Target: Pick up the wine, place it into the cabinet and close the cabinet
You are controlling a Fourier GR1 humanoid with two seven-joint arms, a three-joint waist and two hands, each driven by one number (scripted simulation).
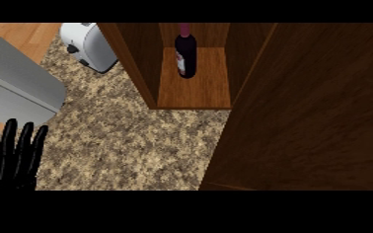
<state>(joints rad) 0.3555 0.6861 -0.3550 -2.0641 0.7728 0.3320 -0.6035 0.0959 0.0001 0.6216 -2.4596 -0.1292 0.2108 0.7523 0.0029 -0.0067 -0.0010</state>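
Note:
The dark wine bottle point(186, 54) with a white label stands upright inside the open wooden cabinet point(142, 64), on its shelf toward the back. The cabinet's door point(299, 113) fills the right side of the view, swung out over the counter. My left hand point(20, 153) rests at the lower left edge, fingers straight and pointing up, far from the bottle. My right hand does not show anywhere; the door covers that side.
A white toaster point(89, 44) sits on the speckled counter point(131, 133) left of the cabinet. A grey metal surface point(25, 91) lies at the far left, with wooden floor beyond it at the top left.

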